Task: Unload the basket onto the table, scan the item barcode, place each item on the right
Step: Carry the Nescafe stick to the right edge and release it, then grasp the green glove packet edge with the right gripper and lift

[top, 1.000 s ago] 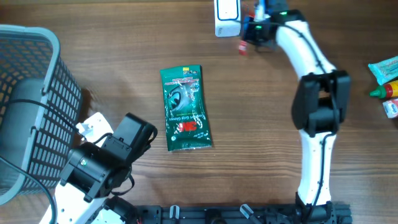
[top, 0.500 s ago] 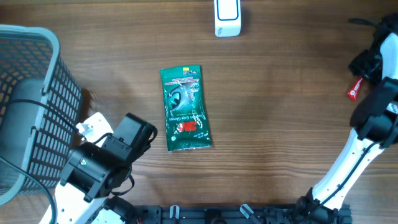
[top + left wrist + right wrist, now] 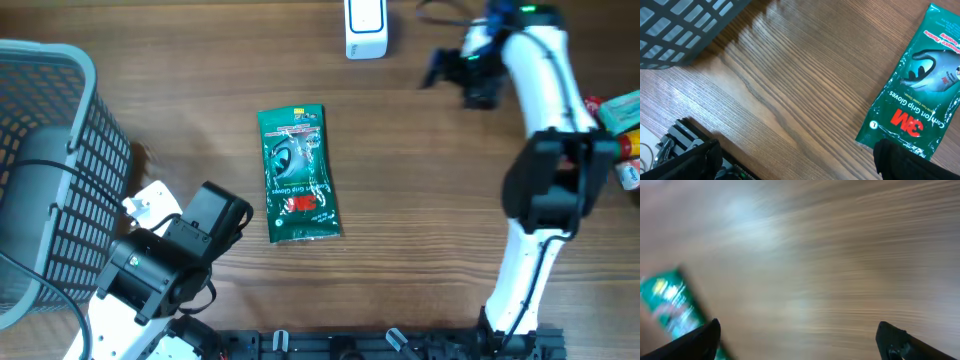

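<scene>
Overhead, the wooden bench (image 3: pixel 420 230) carries everything. A grey mesh basket (image 3: pixel 60 150) fills its left edge, probably there to receive scanned goods. The right arm (image 3: pixel 545 120) reaches over the far side, its right gripper (image 3: pixel 802 341) spread wide and empty. The left gripper (image 3: pixel 795 162) is also spread and empty, held high beside the basket. The green glove packet (image 3: pixel 298 175) lies flat mid-bench, printed face up and ungrasped, so its barcode likely faces down. The white scanner (image 3: pixel 364 28) stands at the far edge, well apart from the packet. Smaller goods (image 3: pixel 622 125) wait at the right edge.
</scene>
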Available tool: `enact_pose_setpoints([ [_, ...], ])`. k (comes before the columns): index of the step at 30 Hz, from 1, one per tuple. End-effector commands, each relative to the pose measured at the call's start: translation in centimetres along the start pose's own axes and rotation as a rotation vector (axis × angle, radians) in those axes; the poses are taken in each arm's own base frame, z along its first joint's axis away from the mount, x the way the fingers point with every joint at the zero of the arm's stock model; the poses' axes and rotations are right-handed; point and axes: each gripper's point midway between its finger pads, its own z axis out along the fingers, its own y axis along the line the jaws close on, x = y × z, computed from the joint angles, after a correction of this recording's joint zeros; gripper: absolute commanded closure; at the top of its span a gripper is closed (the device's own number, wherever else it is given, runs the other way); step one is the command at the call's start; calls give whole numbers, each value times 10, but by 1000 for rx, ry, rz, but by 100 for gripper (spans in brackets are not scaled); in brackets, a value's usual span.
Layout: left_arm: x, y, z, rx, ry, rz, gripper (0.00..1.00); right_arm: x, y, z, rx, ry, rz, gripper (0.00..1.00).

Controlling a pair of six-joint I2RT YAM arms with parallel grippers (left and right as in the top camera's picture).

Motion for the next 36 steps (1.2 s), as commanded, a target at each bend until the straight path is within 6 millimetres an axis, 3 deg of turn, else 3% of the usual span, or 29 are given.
enact_pose_setpoints([
  [1,-2,1,-1,1,-12,-3,0,53,78,38,-135,128,-181,0],
  [3,-2,1,-1,1,-12,-3,0,84,110,74,-132,165,-225,0],
  [7,-2,1,-1,1,-12,-3,0,117,144,119,-150,159,-259,4],
  [10,-2,1,-1,1,-12,-3,0,139,157,152,-148,133,-244,10],
  [12,-2,1,-1,1,-12,-3,0,153,151,172,-94,106,-214,13],
  [15,-2,1,-1,1,-12,-3,0,183,133,196,-11,119,-196,40],
  [17,-2,1,-1,1,-12,-3,0,190,127,199,9,134,-185,88],
  [18,-2,1,-1,1,-12,-3,0,191,128,198,-2,143,-183,96],
  [19,-2,1,-1,1,-12,-3,0,188,127,196,-4,138,-177,96],
  [21,-2,1,-1,1,-12,-3,0,180,125,190,-8,127,-158,96],
  [23,-2,1,-1,1,-12,-3,0,168,121,169,-10,113,-118,96],
  [27,-2,1,-1,1,-12,-3,0,148,120,80,-52,32,-62,96],
  [30,-2,1,-1,1,-12,-3,0,148,141,17,-152,-63,-235,96],
  [33,-2,1,-1,1,-12,-3,0,154,153,-13,-213,-105,-318,96],
  [36,-2,1,-1,1,-12,-3,0,160,152,-23,-210,-112,-380,95],
])
